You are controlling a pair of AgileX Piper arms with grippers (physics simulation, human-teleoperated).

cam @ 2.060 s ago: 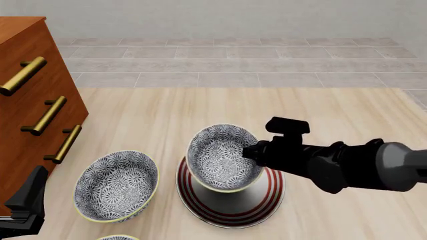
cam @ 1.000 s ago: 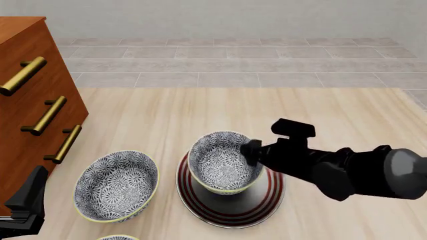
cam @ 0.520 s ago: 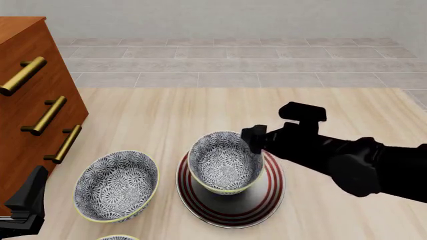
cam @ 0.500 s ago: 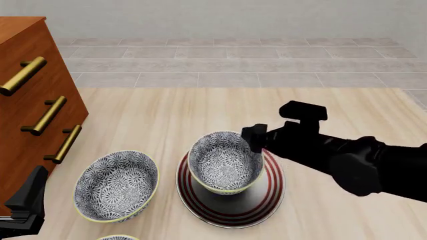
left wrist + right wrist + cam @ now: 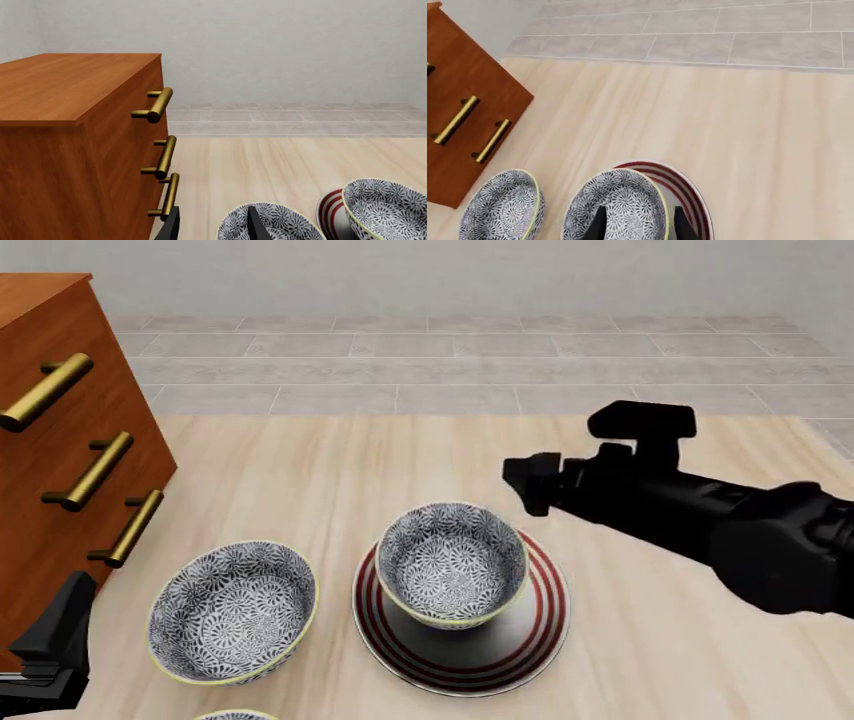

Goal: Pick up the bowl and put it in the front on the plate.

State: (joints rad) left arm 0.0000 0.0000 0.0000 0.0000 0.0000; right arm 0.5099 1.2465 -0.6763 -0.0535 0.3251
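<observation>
The bowl (image 5: pixel 451 562), blue-grey floral with a pale rim, sits upright on the red-ringed white plate (image 5: pixel 534 625) near the table's front. My right gripper (image 5: pixel 531 485) hangs open above and to the right of the bowl, touching nothing. In the right wrist view its fingers (image 5: pixel 599 225) are spread over the bowl (image 5: pixel 617 200) and the plate (image 5: pixel 687 192). My left gripper (image 5: pixel 54 645) rests low at the front left by the dresser. It is open and empty (image 5: pixel 213 230). The bowl (image 5: pixel 390 210) and plate (image 5: pixel 331 212) also appear in the left wrist view.
A wooden dresser (image 5: pixel 60 440) with brass handles stands on the left. A second patterned bowl (image 5: pixel 230 612) lies left of the plate, just beyond the left gripper (image 5: pixel 280 225). Another bowl's rim (image 5: pixel 238 715) peeks in at the front edge.
The right gripper lowered the bowl onto the plate, let go, then rose and drew back to the right. The bowl stays on the plate. The left arm has not moved.
</observation>
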